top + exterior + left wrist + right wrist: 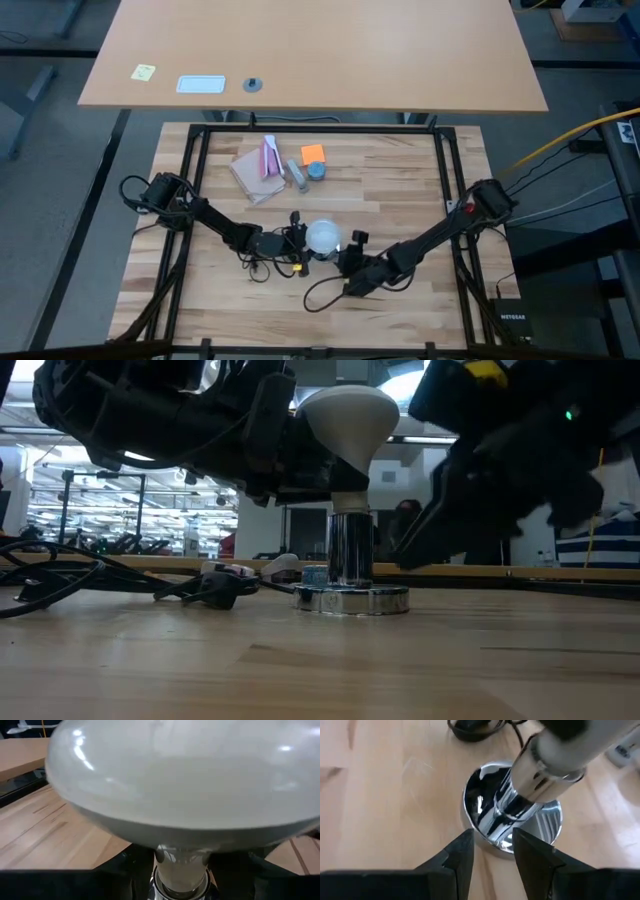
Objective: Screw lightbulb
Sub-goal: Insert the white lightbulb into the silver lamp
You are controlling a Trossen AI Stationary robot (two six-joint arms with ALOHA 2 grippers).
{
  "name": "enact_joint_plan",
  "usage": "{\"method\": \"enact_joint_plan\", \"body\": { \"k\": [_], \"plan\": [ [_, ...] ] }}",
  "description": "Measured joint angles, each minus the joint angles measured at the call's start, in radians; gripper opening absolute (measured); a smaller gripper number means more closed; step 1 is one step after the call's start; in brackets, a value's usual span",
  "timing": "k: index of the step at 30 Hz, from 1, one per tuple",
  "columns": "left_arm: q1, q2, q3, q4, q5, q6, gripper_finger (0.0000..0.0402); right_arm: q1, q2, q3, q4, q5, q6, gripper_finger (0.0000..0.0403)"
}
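The frosted white lightbulb [323, 237] stands upright, its neck [350, 472] over the chrome stem [350, 545] of the round silver socket [352, 600], which rests on the wooden table. My left gripper [296, 241] comes from the table's left and is part open around the bulb, which fills the left wrist view [180, 785]. My right gripper [492, 845] comes from the right, low over the table. It is open by a narrow gap, its fingertips in the air beside the socket's stem. My left gripper has the bulb's white neck [181, 867], just below the globe, between its two fingers [240, 870]. They come level from the table's left. The bulb stands upright, its base in the socket's stem. My right gripper's fingertips [465, 847] hover beside the socket's stem, above its base.
A thin black cord [325, 290] loops in the air near my right gripper, and more cords and a black plug [215, 590] lie on the left. Pink sheets [262, 165], an orange note [313, 153] and a small blue-grey round piece [316, 171] lie farther back. A black frame [195, 180] borders the table.
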Motion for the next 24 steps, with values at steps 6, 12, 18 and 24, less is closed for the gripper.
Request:
{"method": "enact_joint_plan", "body": {
  "k": [6,12,18,24],
  "plan": [
    [0.0,0.0,0.0,-0.005,0.0,0.001,0.0166,-0.001,0.04,0.0,0.017,0.031,0.002,0.0138],
    [0.0,0.0,0.0,-0.005,0.0,0.051,0.0166,-0.004,0.046,0.0,-0.056,0.101,0.055,0.0138],
    [0.0,0.0,0.0,-0.008,-0.004,0.055,0.0166,-0.024,0.046,0.0,-0.078,0.117,0.073,0.0138],
    [0.0,0.0,-0.001,-0.008,-0.004,0.055,0.0166,-0.052,0.046,0.0,-0.084,0.183,0.059,0.0138]
  ]
}}
